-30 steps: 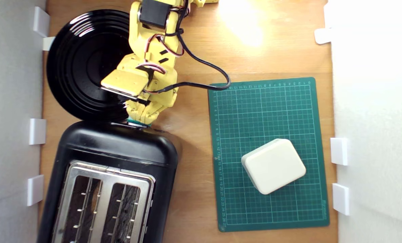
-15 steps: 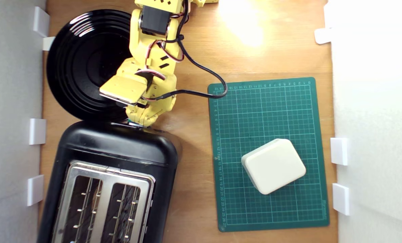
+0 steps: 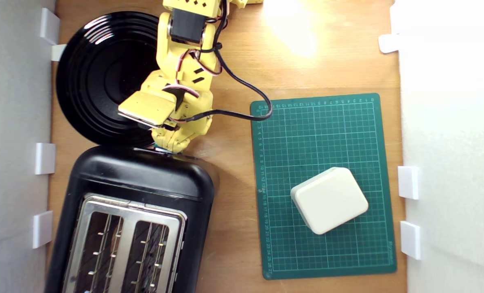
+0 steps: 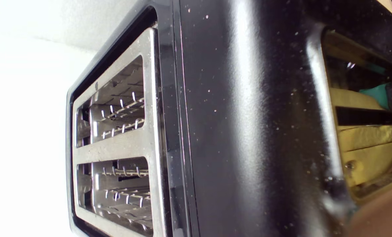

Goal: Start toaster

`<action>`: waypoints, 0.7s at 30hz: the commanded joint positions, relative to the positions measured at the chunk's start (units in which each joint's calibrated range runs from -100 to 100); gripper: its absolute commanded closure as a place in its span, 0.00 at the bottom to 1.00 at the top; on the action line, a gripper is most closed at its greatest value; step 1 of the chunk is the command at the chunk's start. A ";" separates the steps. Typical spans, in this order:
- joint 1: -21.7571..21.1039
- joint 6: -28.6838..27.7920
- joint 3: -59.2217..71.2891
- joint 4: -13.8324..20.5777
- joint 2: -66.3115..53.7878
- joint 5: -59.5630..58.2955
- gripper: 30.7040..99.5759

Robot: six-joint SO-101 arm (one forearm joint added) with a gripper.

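The glossy black toaster (image 3: 144, 179) stands at the lower part of the exterior view's left, its silver top plate (image 3: 124, 205) with two empty slots facing up. A sliver of its teal lever (image 3: 157, 146) shows at the end facing the arm. My yellow gripper (image 3: 172, 146) points down at that end, fingertips together right at the lever and against the toaster's edge. The wrist view is filled by the toaster (image 4: 242, 131) and its slot plate (image 4: 150, 144). Yellow finger parts and a teal bit (image 4: 376, 93) show at its glossy end face.
A round black ridged plate (image 3: 99, 77) lies just behind the toaster, under the arm. A green cutting mat (image 3: 327, 130) with a cream box (image 3: 329, 200) on it lies on the exterior view's right. The black cable (image 3: 246, 85) hangs to the mat's corner. White walls bound both sides.
The gripper has shifted slightly towards the exterior view's left, and less of the teal lever shows beneath it. The toaster, mat and box have not moved.
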 commanded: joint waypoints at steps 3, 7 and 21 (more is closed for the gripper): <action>1.58 -0.87 1.07 1.29 14.29 0.44 0.99; 1.58 -1.02 0.26 1.29 13.79 0.52 0.99; 1.50 -0.71 -4.83 1.01 5.79 8.74 0.99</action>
